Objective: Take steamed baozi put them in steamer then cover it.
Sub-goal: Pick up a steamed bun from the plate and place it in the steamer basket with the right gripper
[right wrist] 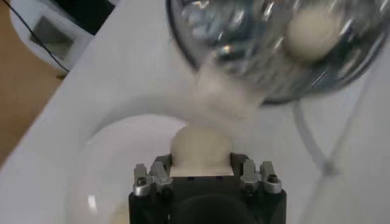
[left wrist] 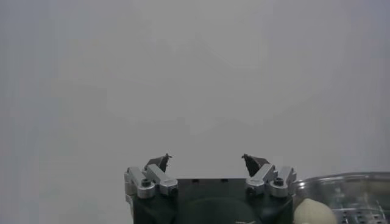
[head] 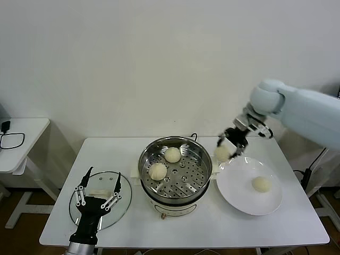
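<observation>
Right gripper [head: 224, 150] holds a bun [head: 221, 153] between its fingers, lifted between the steamer [head: 175, 169] and the white plate [head: 248, 186], just past the steamer's rim. Two buns [head: 172, 154] sit on the holed tray inside the steamer; one more bun [head: 261, 184] lies on the plate. Left gripper [head: 98, 192] hangs over the glass lid [head: 100, 200] at the bench's [head: 212, 228] left, fingers spread wide, nothing held.

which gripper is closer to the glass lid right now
Left. The left gripper hovers open right over the glass lid, while the right gripper is far across the steamer, holding a baozi by the plate.
</observation>
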Motion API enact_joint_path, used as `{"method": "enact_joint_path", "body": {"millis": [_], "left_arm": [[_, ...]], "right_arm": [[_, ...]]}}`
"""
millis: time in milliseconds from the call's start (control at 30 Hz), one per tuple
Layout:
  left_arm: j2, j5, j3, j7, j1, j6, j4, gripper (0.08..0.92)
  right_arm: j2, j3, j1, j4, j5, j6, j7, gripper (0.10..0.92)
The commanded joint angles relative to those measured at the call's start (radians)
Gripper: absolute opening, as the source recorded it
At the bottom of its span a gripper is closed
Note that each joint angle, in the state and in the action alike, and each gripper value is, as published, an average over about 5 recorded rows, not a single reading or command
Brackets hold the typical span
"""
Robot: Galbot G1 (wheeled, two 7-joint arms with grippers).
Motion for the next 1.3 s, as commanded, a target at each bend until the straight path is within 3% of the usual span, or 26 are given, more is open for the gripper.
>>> {"method": "enact_joint_path", "body": {"millis": [33,500,933,1300], "left_arm": [[0.001,-0.002,0.001,-0.001,0.003,-0.001,-0.005,0.823],[-0.004,-0.002,-0.004,-0.001,0.003,-0.004,-0.001,0.823],[-0.007,-0.004,-0.005,-0.001,-0.004,-0.007,0.009,0.823],[-0.008,-0.014,-0.007,-0.004,-0.005,-0.012,0.014,0.823]], "right_arm": [[0.190,-0.065,0.205,0.134,0.006,0.214,0.014,0.662],[0.279,-0.026,-0.016,0.222,-0.293,0.424,0.048,0.662],[0.320,0.020,-0.156,0.190,-0.440,0.523,0.060,0.662],[0.337,0.026,-0.199,0.180,-0.481,0.510,0.043,0.667]]}}
